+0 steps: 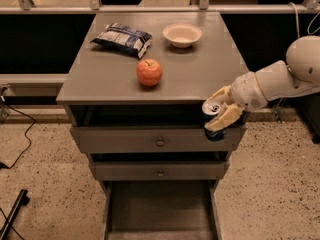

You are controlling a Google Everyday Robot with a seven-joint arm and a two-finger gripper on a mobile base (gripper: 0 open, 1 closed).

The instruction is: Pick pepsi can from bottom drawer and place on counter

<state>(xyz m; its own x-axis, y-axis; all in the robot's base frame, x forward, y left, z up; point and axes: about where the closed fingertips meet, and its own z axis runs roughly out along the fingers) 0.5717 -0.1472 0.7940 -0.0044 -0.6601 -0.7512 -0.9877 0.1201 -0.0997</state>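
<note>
Dim warm overhead light; dark shadow under the counter (100, 76), jaws pale at its front-right corner.

We see the counter (200, 76) as matt grey-painted wood. The bottom drawer (160, 206) has walls in the same finish and a darker matt floor. At the counter's front right corner the gripper (211, 114), smooth cream plastic, clasps the pepsi can (213, 107), whose metal top glints silver. The apple (149, 72) looks waxy and glossy, the bowl (182, 34) smooth and pale, the snack bag (121, 38) crinkled and shiny.
</note>
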